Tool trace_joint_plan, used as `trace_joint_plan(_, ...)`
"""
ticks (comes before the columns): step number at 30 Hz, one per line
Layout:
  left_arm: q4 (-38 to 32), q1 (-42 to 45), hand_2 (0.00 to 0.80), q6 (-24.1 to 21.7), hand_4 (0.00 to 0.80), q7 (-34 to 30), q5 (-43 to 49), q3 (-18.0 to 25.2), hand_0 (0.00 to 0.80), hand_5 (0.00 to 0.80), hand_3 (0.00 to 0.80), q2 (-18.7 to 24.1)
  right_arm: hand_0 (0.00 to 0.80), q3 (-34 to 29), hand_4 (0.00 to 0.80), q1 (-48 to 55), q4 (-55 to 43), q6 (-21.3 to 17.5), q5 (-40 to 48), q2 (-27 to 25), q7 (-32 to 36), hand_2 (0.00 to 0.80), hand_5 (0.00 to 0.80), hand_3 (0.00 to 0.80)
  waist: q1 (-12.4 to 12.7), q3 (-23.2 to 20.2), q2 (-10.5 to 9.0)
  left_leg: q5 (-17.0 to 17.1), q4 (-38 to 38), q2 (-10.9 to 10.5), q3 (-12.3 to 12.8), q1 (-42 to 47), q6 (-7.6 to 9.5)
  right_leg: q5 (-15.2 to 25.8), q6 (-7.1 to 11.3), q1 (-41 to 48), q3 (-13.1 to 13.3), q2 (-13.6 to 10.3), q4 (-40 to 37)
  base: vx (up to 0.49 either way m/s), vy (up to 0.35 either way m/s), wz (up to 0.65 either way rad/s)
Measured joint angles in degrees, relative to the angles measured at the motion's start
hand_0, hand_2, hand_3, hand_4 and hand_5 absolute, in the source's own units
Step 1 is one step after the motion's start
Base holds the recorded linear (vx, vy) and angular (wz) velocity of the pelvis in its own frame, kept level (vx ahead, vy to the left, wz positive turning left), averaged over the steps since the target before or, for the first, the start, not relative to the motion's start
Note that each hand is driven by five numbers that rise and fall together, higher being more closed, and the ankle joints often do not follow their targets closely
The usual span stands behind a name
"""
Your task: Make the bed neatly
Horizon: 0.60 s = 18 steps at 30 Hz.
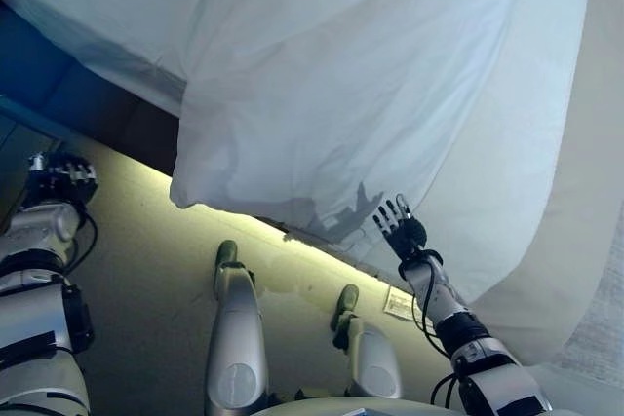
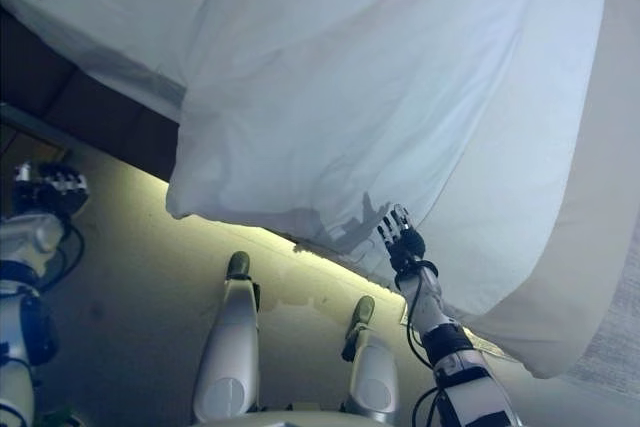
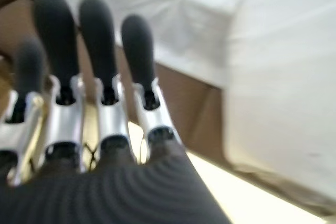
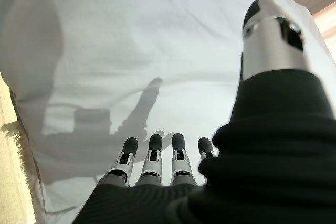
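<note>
Right robot hand (image 1: 401, 231), fingers straight and holding nothing, hovers just off the white duvet (image 1: 341, 94) hanging over the bed's near edge; left robot hand (image 1: 60, 180), fingers relaxed, moves off to the side. Judged step: reaching in; next, grasp the hem and pull it smooth

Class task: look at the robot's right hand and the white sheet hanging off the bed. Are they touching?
No. In the right wrist view the right hand has straight fingers reaching toward the white sheet, casting a shadow on it, with a gap between them.

White duvet (image 1: 370, 85) drapes over the bed (image 1: 88, 36).
</note>
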Motion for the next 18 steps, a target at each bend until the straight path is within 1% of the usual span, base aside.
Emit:
trace_joint_plan(3, -2.4, 3.1, 0.0, 1.2, 0.0, -0.1, -4.8, 0.3, 0.0, 0.0, 0.0, -3.7, 0.0, 0.0, 0.0, 0.7, 0.0, -0.2, 0.0, 0.0, -0.3, 0.0, 0.0, 0.0, 0.1, 0.0, 0.0, 0.1, -0.3, 0.2, -0.2, 0.0, -0.27, -0.1, 0.04, 0.0, -0.1, 0.4, -0.1, 0.003, -0.103, -0.01)
trace_joint_plan(7, -3.6, 6.7, 0.0, 3.8, 0.0, -0.9, -6.1, 2.5, 0.0, 0.0, 0.0, -8.9, 0.0, 0.0, 0.0, 1.5, 0.0, -0.8, 0.0, 0.1, -0.3, 0.0, 0.0, 0.0, 0.7, 0.0, -0.02, 0.4, -1.0, 0.6, -0.7, 0.1, -0.67, -0.1, 0.09, 0.0, -0.6, 1.0, -0.1, 0.028, -0.103, 0.02)
trace_joint_plan(9, -3.6, 7.7, 0.0, 5.6, 0.0, -1.6, -6.6, 2.9, 0.0, 0.0, 0.0, -10.8, 0.0, -0.1, 0.0, 1.8, 0.1, -1.2, 0.1, 0.4, -0.2, 0.0, 0.0, 0.0, 1.1, 0.0, -0.07, 0.5, -1.1, 0.9, -1.0, 0.1, -0.89, -0.1, 0.08, 0.2, -0.9, 1.4, -0.1, 0.046, -0.098, 0.04)
trace_joint_plan(11, -3.8, 8.5, 0.0, 6.9, 0.0, -2.4, -6.6, 2.9, 0.0, 0.0, 0.0, -12.1, 0.0, -0.6, 0.0, 1.9, 0.2, -1.4, 0.1, 1.4, -0.2, 0.0, 0.0, 0.0, 1.3, 0.0, -0.12, 0.7, -1.3, 0.9, -1.7, 0.1, -1.11, -0.2, 0.04, 0.5, -1.6, 1.6, -0.2, 0.054, -0.104, 0.09)
trace_joint_plan(14, -6.2, 10.7, 0.0, 8.2, 0.0, -3.7, -6.7, 2.9, 0.0, 0.0, 0.0, -14.2, 0.0, -0.6, 0.0, 2.5, 0.3, -1.7, 0.1, 2.6, 0.0, 0.0, 0.0, 0.0, 1.7, 0.0, -0.65, 1.4, -2.4, 0.8, -2.2, 0.3, -1.26, -0.3, 0.03, 1.0, -2.2, 1.7, -0.5, 0.05, -0.103, 0.12)
trace_joint_plan(18, -7.3, 13.6, 0.0, 9.1, 0.0, -4.0, -6.7, 2.8, 0.0, 0.0, 0.0, -15.2, 0.0, -0.6, 0.0, 2.8, 1.0, -1.9, 0.7, 3.7, 0.2, 0.0, 0.0, 0.0, 2.2, 0.0, -1.84, 1.8, -2.9, 1.0, -3.1, 0.4, -1.72, -0.5, 0.36, 1.6, -2.8, 2.2, -0.6, 0.042, -0.065, 0.08)
